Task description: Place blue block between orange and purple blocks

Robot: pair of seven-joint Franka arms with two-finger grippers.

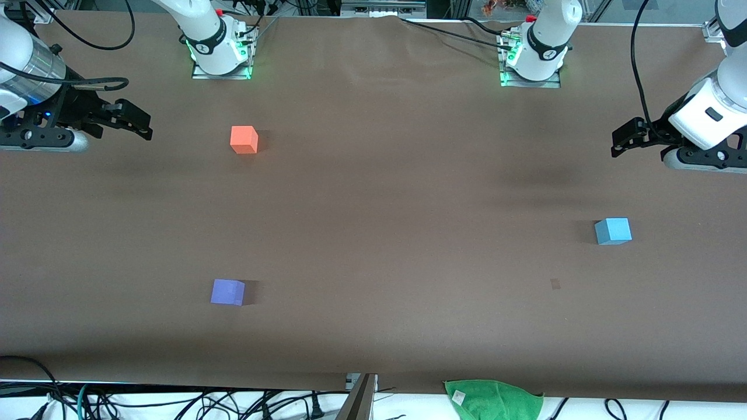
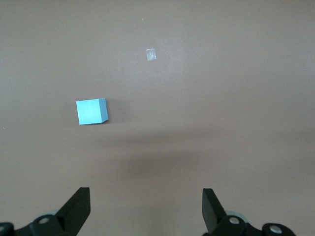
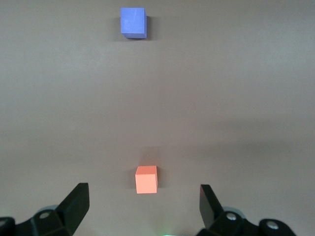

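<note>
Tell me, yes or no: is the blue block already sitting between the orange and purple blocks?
No: the blue block sits alone toward the left arm's end of the table, well apart from the orange block and purple block.

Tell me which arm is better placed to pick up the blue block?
The left arm. The blue block lies toward its end of the table, in its wrist view, near the open left end effector. The right end effector, also open, waits at the other end.
</note>
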